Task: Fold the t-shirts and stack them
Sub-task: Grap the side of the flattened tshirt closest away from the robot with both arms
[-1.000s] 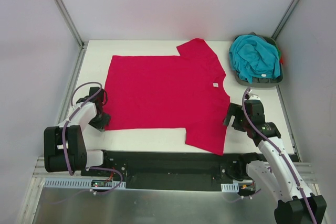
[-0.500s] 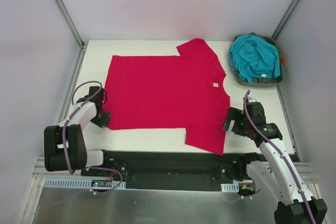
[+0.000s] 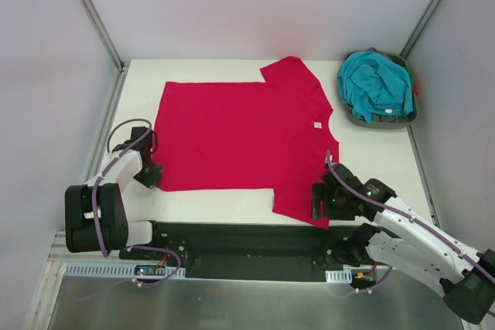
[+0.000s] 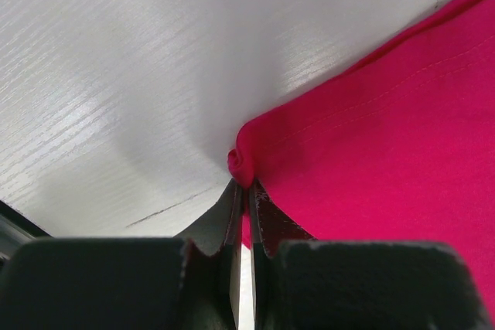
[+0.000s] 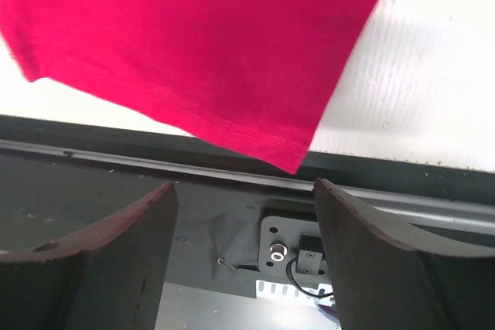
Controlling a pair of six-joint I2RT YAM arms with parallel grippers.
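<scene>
Swinging inward since a second ago, the right arm now lies low along the near edge, and the right gripper (image 3: 318, 200) has come from beside the shirt's shoulder to the outer corner of the near sleeve (image 3: 298, 195). Its wrist view shows the fingers (image 5: 124, 229) spread wide with nothing between them; the sleeve's hemmed corner hangs just past the table edge over the black base plate (image 3: 247, 241).

The left gripper (image 4: 246, 191) has kept its place at the near left corner of the crimson t-shirt (image 3: 240, 141), with both jaws pressed together on a small bunched fold of the hem.

That shirt lies spread flat on the white table (image 3: 371, 156), unchanged. Its white tag (image 3: 316, 124) at the collar is too small to read. The teal t-shirt (image 3: 375, 83) sits crumpled in the tray (image 3: 379, 122) at the far right corner.
</scene>
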